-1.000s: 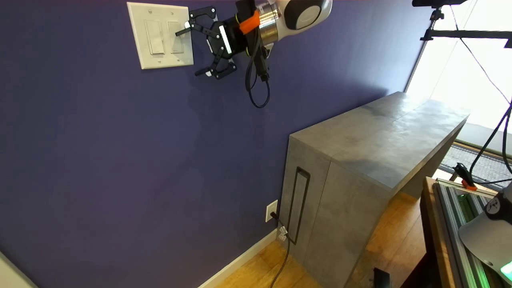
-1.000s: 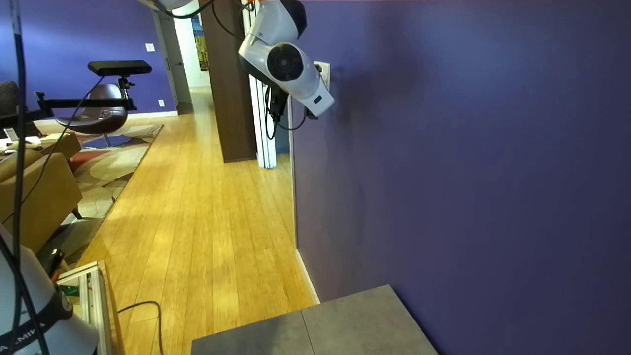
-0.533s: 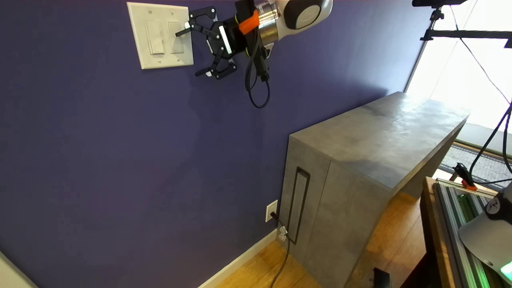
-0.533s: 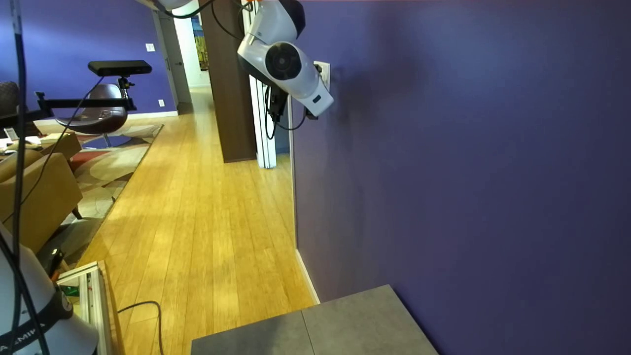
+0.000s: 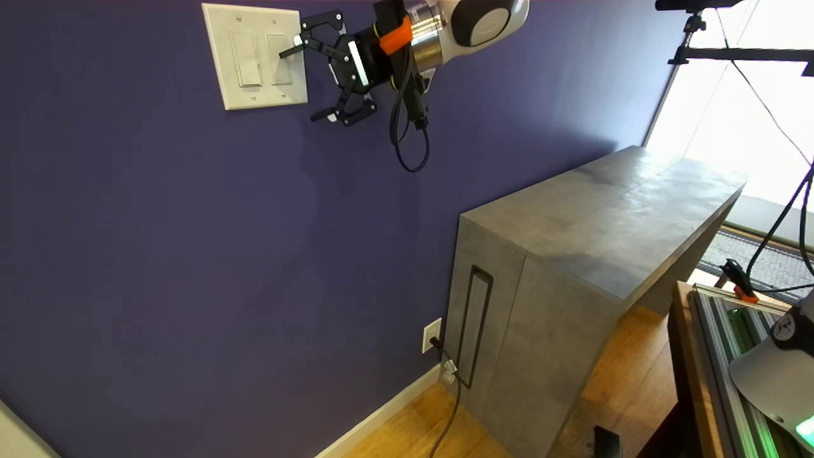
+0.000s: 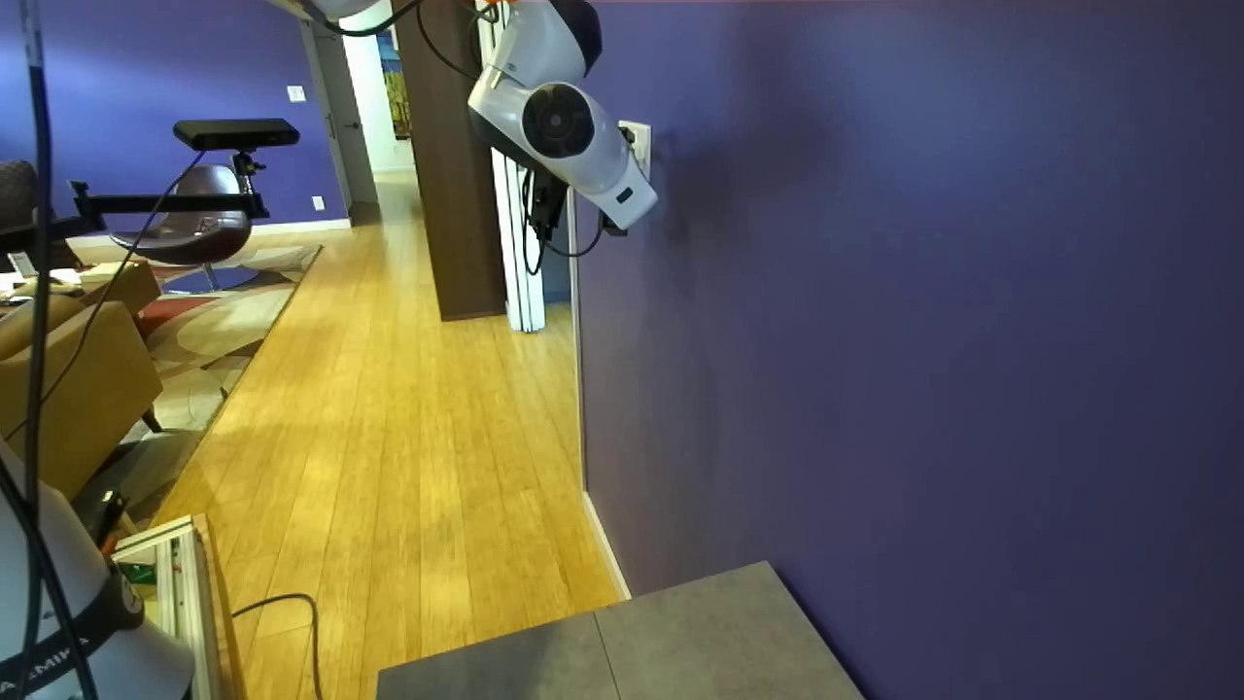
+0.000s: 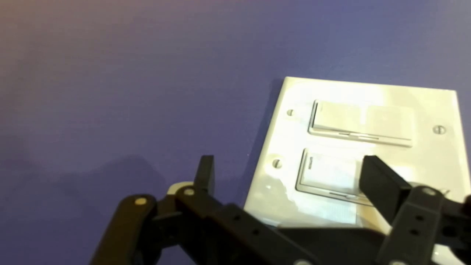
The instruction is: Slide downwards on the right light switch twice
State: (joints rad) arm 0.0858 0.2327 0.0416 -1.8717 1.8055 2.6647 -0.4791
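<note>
The right light switch (image 5: 280,71) is a narrow tall white paddle in a white wall plate (image 5: 270,98) on the purple wall. Its identical left twin (image 5: 247,60) sits beside it. My gripper (image 5: 298,86) is open and holds nothing. Its upper fingertip lies at about mid-height of the right switch and looks in contact; the lower finger hangs below, off the plate. In the wrist view, my gripper (image 7: 288,162) has one finger pad (image 7: 382,187) over the right switch (image 7: 329,171), hiding part of it. In an exterior view the arm mostly hides the gripper, beside the plate (image 6: 640,156).
A small white wall socket (image 5: 431,335) with a plugged cord sits low on the wall. A grey desk (image 5: 572,235) stands against the wall below and beside the arm. A black cable (image 5: 413,168) loops under the wrist.
The arm has shifted very slightly since one second ago and has stayed still over the last half second. The upper fingertip stays at the right switch; the gripper remains open.
</note>
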